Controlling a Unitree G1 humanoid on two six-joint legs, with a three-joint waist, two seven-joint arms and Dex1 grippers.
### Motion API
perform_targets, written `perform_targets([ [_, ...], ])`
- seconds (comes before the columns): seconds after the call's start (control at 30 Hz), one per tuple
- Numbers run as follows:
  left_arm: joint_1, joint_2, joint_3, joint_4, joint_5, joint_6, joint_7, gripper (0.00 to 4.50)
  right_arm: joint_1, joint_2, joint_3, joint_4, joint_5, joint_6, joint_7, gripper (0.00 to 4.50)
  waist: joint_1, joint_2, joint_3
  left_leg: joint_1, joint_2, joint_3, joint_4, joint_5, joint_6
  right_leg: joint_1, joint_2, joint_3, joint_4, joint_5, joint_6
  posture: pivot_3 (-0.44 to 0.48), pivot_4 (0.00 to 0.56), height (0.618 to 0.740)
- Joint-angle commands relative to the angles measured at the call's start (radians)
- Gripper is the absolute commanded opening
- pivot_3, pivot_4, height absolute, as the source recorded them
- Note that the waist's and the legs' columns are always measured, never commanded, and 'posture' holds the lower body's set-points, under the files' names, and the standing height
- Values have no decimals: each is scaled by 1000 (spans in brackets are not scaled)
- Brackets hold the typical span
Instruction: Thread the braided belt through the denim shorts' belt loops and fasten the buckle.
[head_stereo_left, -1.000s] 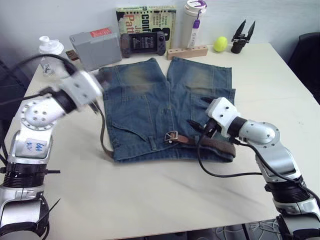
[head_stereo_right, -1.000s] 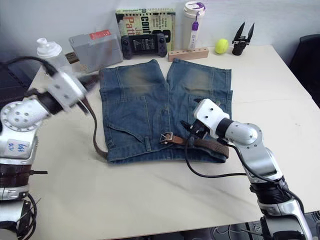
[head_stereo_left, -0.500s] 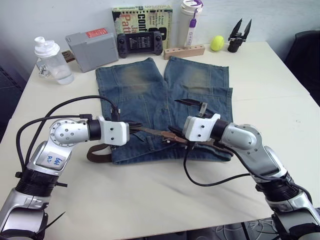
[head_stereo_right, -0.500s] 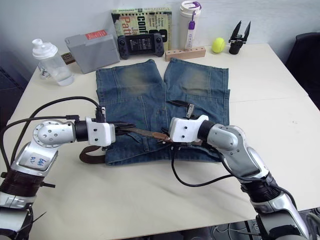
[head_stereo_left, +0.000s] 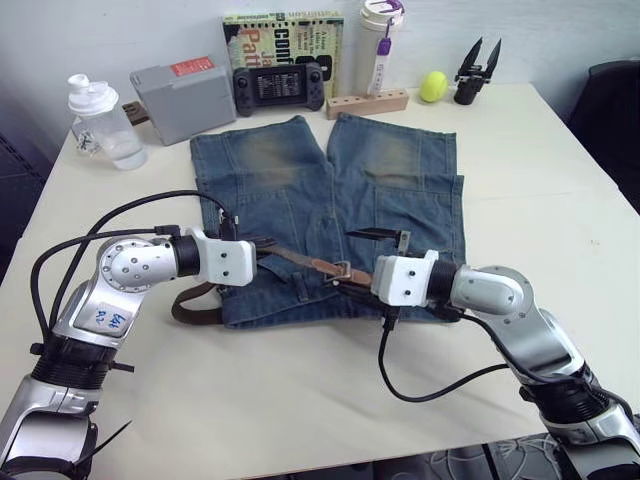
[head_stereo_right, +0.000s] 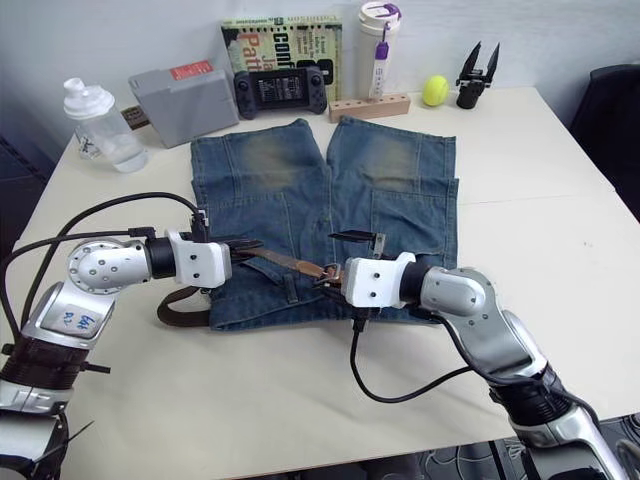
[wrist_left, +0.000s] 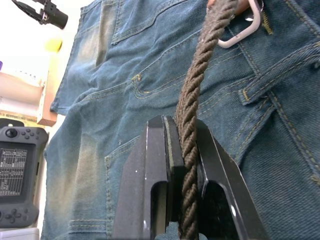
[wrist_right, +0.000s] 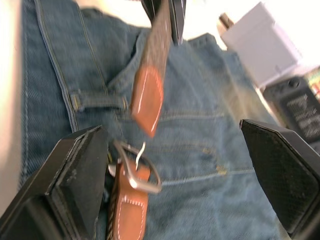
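Your left pincer pinches the belt, tip aimed at the buckle between your spread right pincer

My right arm covering the denim shorts' waistband toward the table's near edge, a belt loop there still seen, braided belt cut off by the left wrist view's edges.

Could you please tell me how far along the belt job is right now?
Done: the braided belt wraps the denim shorts at the waistband. In hand: the left claw is shut on the belt, its tan tip near the buckle; the right claw is open around the buckle. Left: fastening.
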Motion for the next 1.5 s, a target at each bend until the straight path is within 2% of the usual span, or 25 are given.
perform_targets([
  [0.03, -16, -14, 17, -31, 1, -8, 15, 74, -24, 29, -3, -55, 15, 18, -4, 4500, 1, 0, 0, 0, 0, 0, 0, 0, 0, 0, 0, 0, 0, 0, 0, 0, 150, 722],
  [0.27, -18, -24, 20, -40, 6, 1, 14, 74, -29, 75, 25, -53, -20, 37, -20, 4500, 1, 0, 0, 0, 0, 0, 0, 0, 0, 0, 0, 0, 0, 0, 0, 0, 150, 722],
  [0.37, -19, -25, 21, -43, 7, 4, 15, 0, -30, 88, 35, -49, -30, 39, -24, 3784, 1, 0, 0, 0, 0, 0, 0, 0, 0, 0, 0, 0, 0, 0, 0, 0, 150, 722],
  [0.4, -18, -25, 22, -45, 7, 5, 15, 0, -30, 92, 38, -46, -34, 39, -26, 3415, 1, 0, 0, 0, 0, 0, 0, 0, 0, 0, 0, 0, 0, 0, 0, 0, 150, 722],
  [0.63, -7, -24, 27, -65, 3, 13, 18, 0, -37, 108, 44, -28, -53, 37, -29, 57, 0, 0, 0, 0, 0, 0, 0, 0, 0, 0, 0, 0, 0, 0, 0, 0, 150, 722],
  [0.8, 11, -30, 35, -89, -20, 22, 16, 0, -38, 111, 45, -24, -60, 36, -25, 11, 0, 0, 0, 0, 0, 0, 0, 0, 0, 0, 0, 0, 0, 0, 0, 0, 150, 722],
  [0.83, 18, -28, 41, -96, -26, 22, 16, 441, -38, 111, 46, -23, -62, 35, -24, 1, -1, 0, 0, 0, 0, 0, 0, 0, 0, 0, 0, 0, 0, 0, 0, 0, 150, 722],
  [0.93, 48, -22, 65, -129, -85, 55, -10, 1191, -39, 110, 46, -15, -66, 25, -22, 0, -2, 0, 0, 0, 0, 0, 0, 0, 0, 0, 0, 0, 0, 0, 0, 0, 150, 722],
  [1.03, 68, -22, 104, -163, -137, 126, -8, 2510, -42, 107, 46, -2, -75, 2, -22, 0, -1, 0, 0, 0, 0, -1, 1, 0, 0, 0, 0, 0, 0, 0, 0, 0, 150, 722],
  [1.1, 83, -30, 145, -202, -216, 197, -9, 3256, -46, 107, 46, 10, -84, -20, -27, 0, -3, 0, 0, 0, 0, 0, 1, 0, 0, 0, 0, 0, 1, 0, 0, 0, 150, 722],
  [1.13, 96, -41, 184, -234, -296, 274, -1, 3664, -47, 106, 48, 17, -91, -34, -29, 0, -3, 0, 0, 0, 0, 0, 1, 0, 0, 0, 0, 0, 1, 0, 0, 0, 150, 722],
  [1.23, 117, -71, 290, -305, -486, 489, 43, 3664, -53, 103, 51, 35, -119, -80, -39, 0, -2, 0, 0, 0, 0, -2, 1, 0, 0, 0, 0, 0, 1, 0, 0, 0, 150, 722],
  [1.33, 204, -72, 469, -372, -905, 870, 140, 3664, -71, 95, 51, 77, -177, -169, -78, 0, -4, 0, 0, 0, 0, -7, 1, 0, 0, 0, -1, 1, 1, 0, 0, 0, 150, 722],
  [1.37, 262, -62, 524, -396, -1092, 980, 167, 3664, -78, 94, 50, 96, -200, -204, -99, 0, -9, 0, 0, 1, 1, -9, 1, 0, 0, 0, -1, 2, 1, 0, 0, 0, 150, 722],
  [1.47, 397, -38, 627, -437, -1503, 1140, 242, 3664, -87, 94, 51, 135, -239, -269, -138, 0, -8, -1, 0, 4, 2, -11, 0, 0, 0, 0, -2, 4, 2, 0, 0, 0, 150, 722],
  [1.5, 460, -47, 631, -463, -1677, 1138, 316, 3664, -88, 93, 51, 146, -256, -292, -155, 0, -8, -1, 0, 4, 3, -11, 0, 0, 0, 0, -2, 4, 2, 0, 0, 0, 150, 722],
])
